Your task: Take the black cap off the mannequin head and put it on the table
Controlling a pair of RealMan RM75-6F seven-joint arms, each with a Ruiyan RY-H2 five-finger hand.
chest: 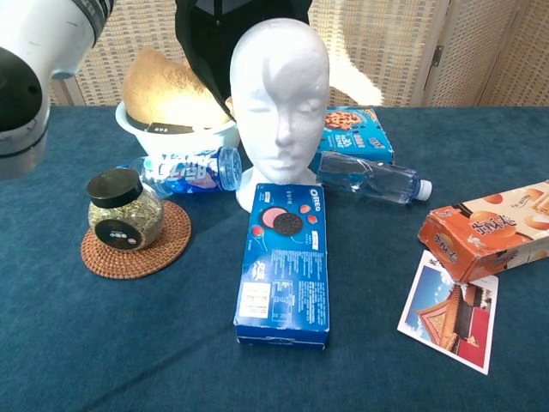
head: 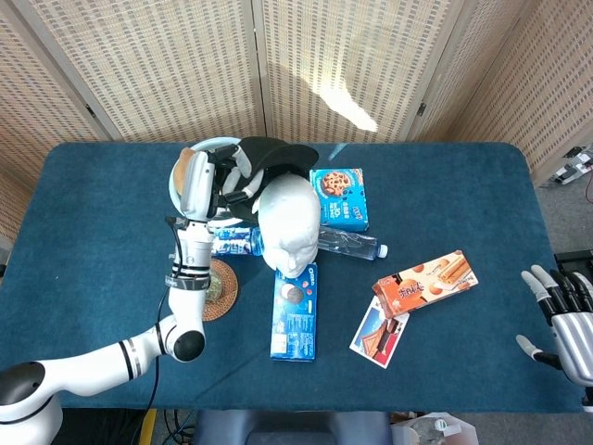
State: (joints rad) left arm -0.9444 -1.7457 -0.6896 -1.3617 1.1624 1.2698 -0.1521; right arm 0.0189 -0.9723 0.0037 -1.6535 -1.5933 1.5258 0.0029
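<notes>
The table [head: 93,278] carries one white mannequin head [chest: 280,94], one black cap [head: 269,153], two plastic bottles [chest: 369,178] (one clear, one blue-labelled), three biscuit boxes [chest: 285,262] (two blue, one orange), one lidded jar [chest: 123,210] on one woven coaster [chest: 171,245], one bowl [chest: 176,133] and one postcard [chest: 450,313].

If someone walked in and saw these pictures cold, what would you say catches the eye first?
The bare white mannequin head at the table's centre stands out first, facing the cameras behind a blue Oreo box. Just behind it to the left, the left hand holds the black cap aloft, clear of the head and above the bowl. Far off at the table's right edge, the right hand rests open.
</notes>
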